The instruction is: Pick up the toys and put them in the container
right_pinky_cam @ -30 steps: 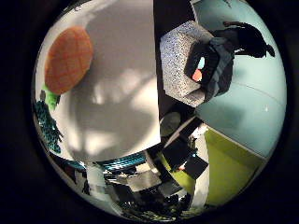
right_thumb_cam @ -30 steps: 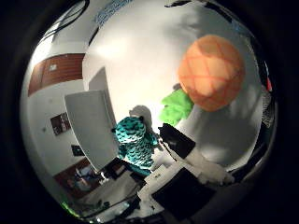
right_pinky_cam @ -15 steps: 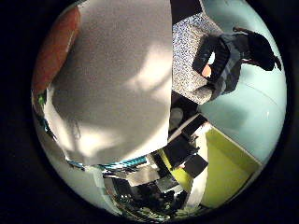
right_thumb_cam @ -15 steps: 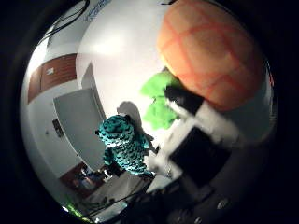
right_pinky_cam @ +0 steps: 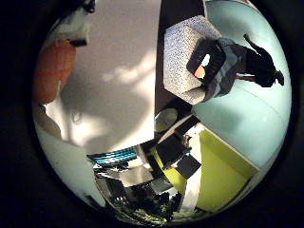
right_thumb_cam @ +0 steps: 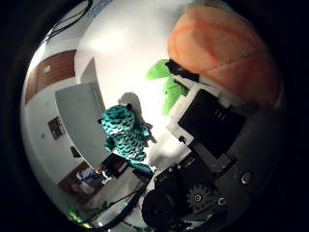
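Note:
An orange plush toy (right_thumb_cam: 227, 48) with green leaves (right_thumb_cam: 162, 85) lies on the white table (right_pinky_cam: 119, 90) and fills much of the right thumb side palm view, close to the palm. My hand's black and white fingers (right_thumb_cam: 217, 121) curl against it at the leaves. Its orange side also shows in the right little finger side palm view (right_pinky_cam: 52, 71), with a dark fingertip (right_pinky_cam: 76, 33) at its edge. A teal spotted plush toy (right_thumb_cam: 124, 133) stands on the table a little away from the hand. A grey speckled box (right_pinky_cam: 187, 57) stands beside the table with a dark thing (right_pinky_cam: 214, 62) at it.
A flat grey panel (right_thumb_cam: 82, 116) lies at the table's edge beside the teal toy. Beyond the table are a pale teal surface (right_pinky_cam: 237, 114), a yellow-green surface (right_pinky_cam: 223, 166) and cluttered equipment (right_pinky_cam: 161, 176).
The palm has closed in on the orange toy, which now fills more of the thumb side view. The fingers have curled in over its leaves. The teal toy has stayed put.

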Robot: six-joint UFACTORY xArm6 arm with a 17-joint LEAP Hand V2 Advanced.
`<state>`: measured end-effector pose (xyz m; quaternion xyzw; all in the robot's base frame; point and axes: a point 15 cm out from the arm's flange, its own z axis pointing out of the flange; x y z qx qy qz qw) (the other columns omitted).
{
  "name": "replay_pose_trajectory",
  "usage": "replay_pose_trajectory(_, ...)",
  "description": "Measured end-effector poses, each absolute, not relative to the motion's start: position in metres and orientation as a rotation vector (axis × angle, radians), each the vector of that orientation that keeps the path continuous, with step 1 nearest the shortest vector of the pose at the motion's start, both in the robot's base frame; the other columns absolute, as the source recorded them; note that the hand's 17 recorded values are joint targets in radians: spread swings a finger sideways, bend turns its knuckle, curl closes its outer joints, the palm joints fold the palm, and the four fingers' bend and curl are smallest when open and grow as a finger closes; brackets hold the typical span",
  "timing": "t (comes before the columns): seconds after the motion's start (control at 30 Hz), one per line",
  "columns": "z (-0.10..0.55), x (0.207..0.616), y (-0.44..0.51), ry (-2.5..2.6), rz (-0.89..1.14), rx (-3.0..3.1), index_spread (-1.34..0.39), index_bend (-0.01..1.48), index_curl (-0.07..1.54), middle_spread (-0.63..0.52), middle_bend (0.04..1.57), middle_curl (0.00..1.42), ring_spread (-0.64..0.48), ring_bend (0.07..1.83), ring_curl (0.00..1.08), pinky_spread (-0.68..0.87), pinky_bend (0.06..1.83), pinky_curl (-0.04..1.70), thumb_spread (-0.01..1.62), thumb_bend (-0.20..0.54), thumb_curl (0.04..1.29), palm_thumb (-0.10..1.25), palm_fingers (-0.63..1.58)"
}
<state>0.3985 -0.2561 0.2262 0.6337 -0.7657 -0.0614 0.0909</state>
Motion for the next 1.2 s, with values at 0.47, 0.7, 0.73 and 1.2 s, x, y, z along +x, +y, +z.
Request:
replay_pose_trajectory(0.47, 0.416, 0.384, -0.151, -2.264, -0.052, 2.106, -0.34, 1.05, 1.04, -0.24, 1.3, 1.03, -0.26, 1.44, 0.83, -0.14, 1.39, 1.03, 0.88, -0.016, 0.69, 1.07, 0.89)
replay_pose_trajectory(0.7, 0.484, 0.393, -0.047, -2.135, -0.017, 2.35, -0.33, 1.06, 1.05, -0.23, 1.31, 1.02, -0.25, 1.44, 0.84, -0.13, 1.33, 1.14, 0.86, -0.016, 0.73, 1.06, 0.89)
replay_pose_trajectory(0.73, 0.489, 0.394, -0.029, -2.117, -0.003, 2.377, -0.32, 1.06, 1.05, -0.23, 1.31, 1.02, -0.25, 1.44, 0.84, -0.13, 1.33, 1.15, 0.86, -0.016, 0.73, 1.06, 0.9)
replay_pose_trajectory(1.2, 0.505, 0.391, 0.124, -1.918, 0.072, 2.638, -0.32, 1.03, 1.06, -0.22, 1.29, 1.02, -0.26, 1.41, 0.86, -0.14, 1.26, 1.26, 0.83, -0.017, 0.77, 1.05, 0.92)
